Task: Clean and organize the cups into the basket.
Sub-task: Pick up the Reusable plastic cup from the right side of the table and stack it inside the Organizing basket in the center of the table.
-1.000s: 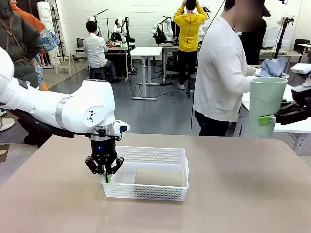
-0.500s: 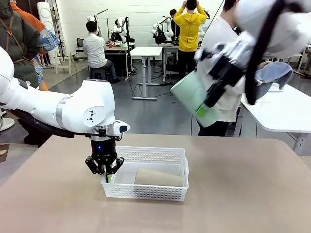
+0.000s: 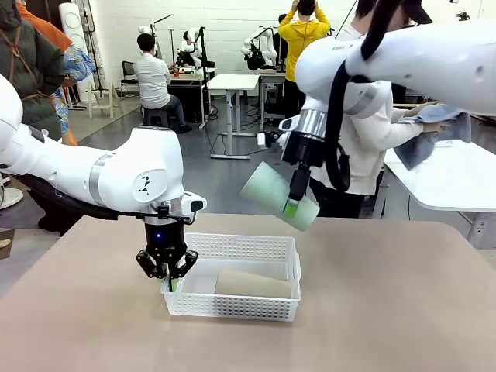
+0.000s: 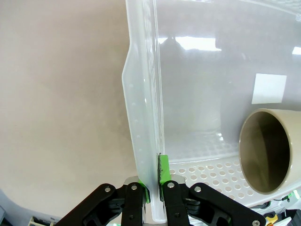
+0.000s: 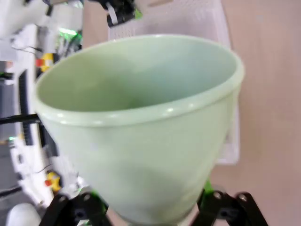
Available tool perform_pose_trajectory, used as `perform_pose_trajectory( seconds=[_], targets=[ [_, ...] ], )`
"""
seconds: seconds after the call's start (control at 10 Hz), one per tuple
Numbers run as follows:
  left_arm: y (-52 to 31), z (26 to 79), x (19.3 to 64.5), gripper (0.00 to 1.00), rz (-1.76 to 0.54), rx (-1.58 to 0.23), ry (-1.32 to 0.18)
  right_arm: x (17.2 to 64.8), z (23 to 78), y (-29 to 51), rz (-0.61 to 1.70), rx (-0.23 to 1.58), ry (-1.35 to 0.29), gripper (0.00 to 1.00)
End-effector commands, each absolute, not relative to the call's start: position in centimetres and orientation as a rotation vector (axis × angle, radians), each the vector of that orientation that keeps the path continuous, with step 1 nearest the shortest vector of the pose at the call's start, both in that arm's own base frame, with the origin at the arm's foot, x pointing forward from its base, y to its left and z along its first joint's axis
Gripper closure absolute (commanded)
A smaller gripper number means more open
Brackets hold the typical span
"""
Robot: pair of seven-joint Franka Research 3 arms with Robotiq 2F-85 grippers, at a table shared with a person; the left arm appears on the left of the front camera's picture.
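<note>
The white perforated basket [image 3: 232, 307] sits mid-table with one tan cup [image 3: 252, 283] lying on its side inside. My left gripper [image 3: 168, 277] is shut on the basket's left wall. In the left wrist view, the left gripper [image 4: 157, 190] pinches that wall [image 4: 143, 117], and the tan cup's open mouth [image 4: 265, 150] faces the camera. My right gripper [image 3: 293, 203] hangs above the basket's far right corner, shut on the pale mint green cup [image 3: 275, 194], which is tilted with its mouth to the left. In the right wrist view the mint cup [image 5: 141, 122] sits in the right gripper [image 5: 150, 209].
A person in a white top [image 3: 353, 116] stands at the far side and holds up a blue cloth beside a side table. The right wrist view shows the basket [image 5: 229, 136] below the cup. Bare tabletop [image 3: 387, 310] lies right of the basket.
The right arm has swung in from the right with the mint cup, tipping it from upright to tilted above the basket's far side. The left gripper and the basket have not moved.
</note>
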State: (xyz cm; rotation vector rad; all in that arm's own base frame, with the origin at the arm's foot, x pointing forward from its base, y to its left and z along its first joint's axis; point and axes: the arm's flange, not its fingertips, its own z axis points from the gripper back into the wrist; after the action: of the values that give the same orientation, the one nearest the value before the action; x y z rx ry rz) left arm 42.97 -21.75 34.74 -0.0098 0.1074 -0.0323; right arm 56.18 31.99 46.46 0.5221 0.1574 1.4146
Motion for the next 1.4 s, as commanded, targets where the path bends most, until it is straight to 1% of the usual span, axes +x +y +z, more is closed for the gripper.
perform_pose_trajectory(
  seconds=[0.0, 0.1, 0.3, 0.5, 0.7, 1.0, 1.3],
  targets=[
    [-21.8, 34.9, 43.0, 1.0, -0.033, -0.01, 0.102, 59.2, 46.4, 34.0, 1.455, 0.51, 0.196, 0.19],
    [-21.8, 34.9, 43.0, 1.0, -0.033, -0.01, 0.102, 59.4, 45.3, 34.7, 1.479, 0.482, 0.191, 0.19],
    [-21.8, 34.9, 43.0, 1.0, -0.033, -0.01, 0.102, 58.6, 42.4, 35.9, 1.557, 0.372, 0.133, 0.19],
    [-21.8, 34.9, 43.0, 1.0, -0.033, -0.01, 0.102, 57.6, 40.2, 36.6, 1.617, 0.345, 0.119, 0.19],
    [-21.8, 34.9, 43.0, 1.0, -0.033, -0.01, 0.102, 57.0, 38.4, 36.9, 1.662, 0.311, 0.062, 0.19],
    [-21.8, 34.9, 43.0, 1.0, -0.033, -0.01, 0.102, 56.4, 36.6, 37.0, 1.685, 0.307, 0.037, 0.19],
    [-21.8, 34.9, 43.0, 1.0, -0.033, -0.01, 0.102, 56.4, 34.4, 36.9, 1.673, 0.327, 0.083, 0.19]
  ],
)
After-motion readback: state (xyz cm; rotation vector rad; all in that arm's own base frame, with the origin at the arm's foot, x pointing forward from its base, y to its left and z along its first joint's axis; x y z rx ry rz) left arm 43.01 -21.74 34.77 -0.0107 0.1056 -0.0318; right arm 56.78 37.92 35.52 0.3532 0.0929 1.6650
